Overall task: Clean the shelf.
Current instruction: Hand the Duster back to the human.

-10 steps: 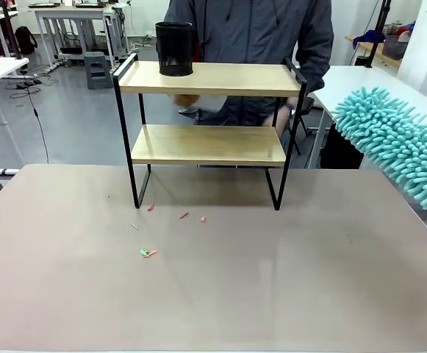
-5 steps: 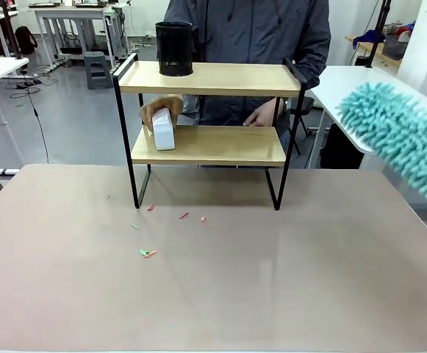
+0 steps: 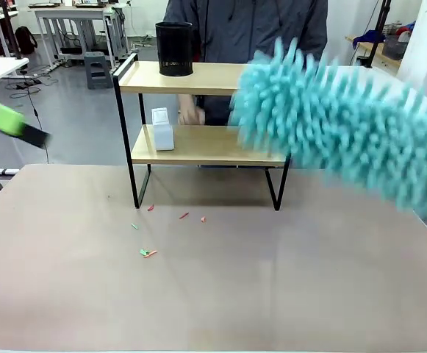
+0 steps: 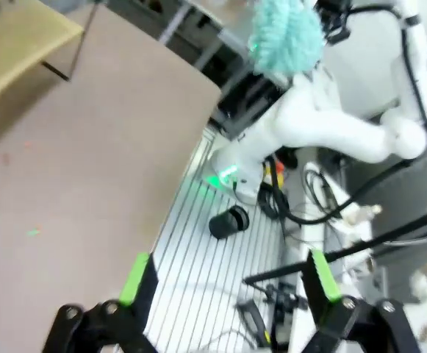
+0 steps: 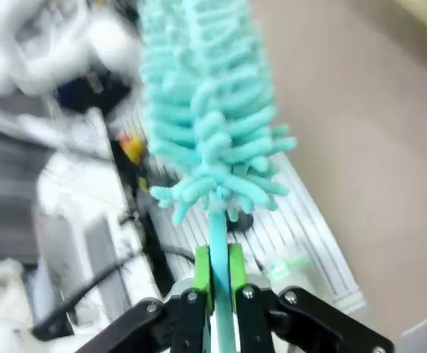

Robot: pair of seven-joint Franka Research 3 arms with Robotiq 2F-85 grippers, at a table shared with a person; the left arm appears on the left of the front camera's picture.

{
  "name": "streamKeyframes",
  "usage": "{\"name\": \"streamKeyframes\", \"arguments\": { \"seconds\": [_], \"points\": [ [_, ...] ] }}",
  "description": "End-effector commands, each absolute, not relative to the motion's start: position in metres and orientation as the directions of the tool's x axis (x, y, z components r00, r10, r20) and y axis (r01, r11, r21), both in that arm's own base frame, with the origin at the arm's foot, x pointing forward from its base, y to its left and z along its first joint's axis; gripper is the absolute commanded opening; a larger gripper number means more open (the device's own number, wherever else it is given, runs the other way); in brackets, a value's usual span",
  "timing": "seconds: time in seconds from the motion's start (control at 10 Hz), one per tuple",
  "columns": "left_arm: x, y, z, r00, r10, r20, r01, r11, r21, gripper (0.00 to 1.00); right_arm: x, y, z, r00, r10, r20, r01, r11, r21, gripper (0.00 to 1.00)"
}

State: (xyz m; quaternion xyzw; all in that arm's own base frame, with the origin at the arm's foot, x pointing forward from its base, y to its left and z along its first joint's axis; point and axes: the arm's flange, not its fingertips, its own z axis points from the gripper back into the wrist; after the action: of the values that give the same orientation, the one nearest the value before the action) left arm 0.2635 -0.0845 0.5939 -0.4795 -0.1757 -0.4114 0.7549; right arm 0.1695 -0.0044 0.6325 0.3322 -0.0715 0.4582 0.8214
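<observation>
Shelf [image 3: 198,77] of two light wooden boards in black metal frame we judge not yet wiped: right jaws clamp fluffy teal duster [image 3: 331,125], left jaws wide open, empty.

The left gripper [image 4: 228,273] is hanging wide open over the table's [image 4: 88,147] edge. A fluffy teal duster [image 4: 285,33] is poking up, probably beside the white arm [image 4: 331,125].
</observation>
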Motion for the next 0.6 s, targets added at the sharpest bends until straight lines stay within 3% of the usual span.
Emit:
{"name": "streamKeyframes", "arguments": {
  "seconds": [0.0,0.1,0.2,0.3,0.5],
  "points": [
    [0.248,-0.046,0.602,0.608,-0.386,0.694,0.791,0.227,-0.568,1.0,0.181,-0.023,0.593,0.529,0.767,0.362,-0.828,0.375,0.417,0.12],
    [0.248,-0.046,0.602,0.608,-0.386,0.694,0.791,0.227,-0.568,1.0,0.169,-0.004,0.632,0.57,0.705,0.422,-0.8,0.359,0.48,0.12],
    [0.248,-0.046,0.602,0.608,-0.386,0.694,0.791,0.227,-0.568,1.0,0.169,-0.004,0.632,0.57,0.705,0.422,-0.8,0.359,0.48,0.12],
    [0.267,-0.075,0.595,0.606,-0.434,0.667,0.788,0.21,-0.579,1.0,0.173,0.0,0.613,0.537,0.768,0.348,-0.811,0.357,0.463,0.12],
    [0.279,-0.111,0.609,0.464,-0.56,0.686,0.862,0.106,-0.496,1.0,0.217,0.06,0.62,0.437,0.872,0.22,-0.831,0.298,0.469,0.12]
  ]
}}
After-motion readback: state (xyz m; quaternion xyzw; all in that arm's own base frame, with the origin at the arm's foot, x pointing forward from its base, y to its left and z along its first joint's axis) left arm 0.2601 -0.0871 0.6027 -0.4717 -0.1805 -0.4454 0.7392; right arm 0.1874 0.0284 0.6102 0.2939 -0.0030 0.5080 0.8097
